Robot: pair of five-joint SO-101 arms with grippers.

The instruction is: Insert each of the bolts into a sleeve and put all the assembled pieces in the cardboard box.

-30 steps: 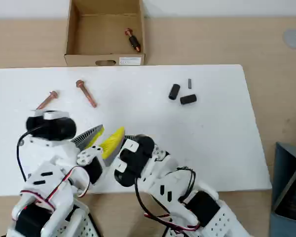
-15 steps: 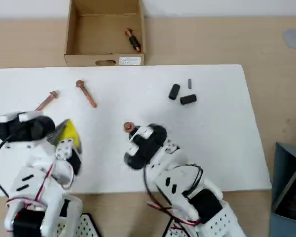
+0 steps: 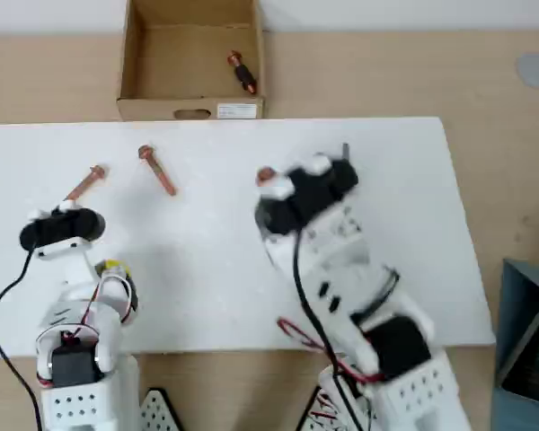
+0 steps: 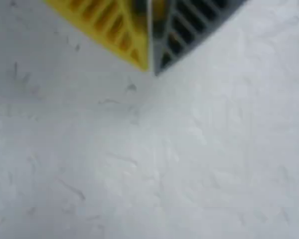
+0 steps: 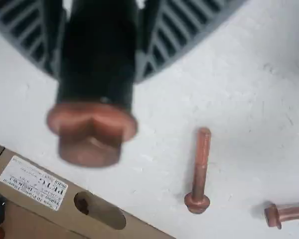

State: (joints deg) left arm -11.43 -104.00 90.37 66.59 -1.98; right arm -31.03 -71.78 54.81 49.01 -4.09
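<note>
One assembled piece (image 5: 92, 130), a bolt seated in a black sleeve, is clamped in the right gripper (image 5: 98, 69); the cardboard box (image 5: 50, 219) lies just ahead. Delivery seems in hand: next, carry it over the rim and let go. The left gripper (image 4: 150, 62) is pinched closed, empty.

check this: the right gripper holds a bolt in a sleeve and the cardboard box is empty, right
Not empty: the high view shows the cardboard box holding one sleeved bolt. The right gripper does hold a bolt in a sleeve.
</note>
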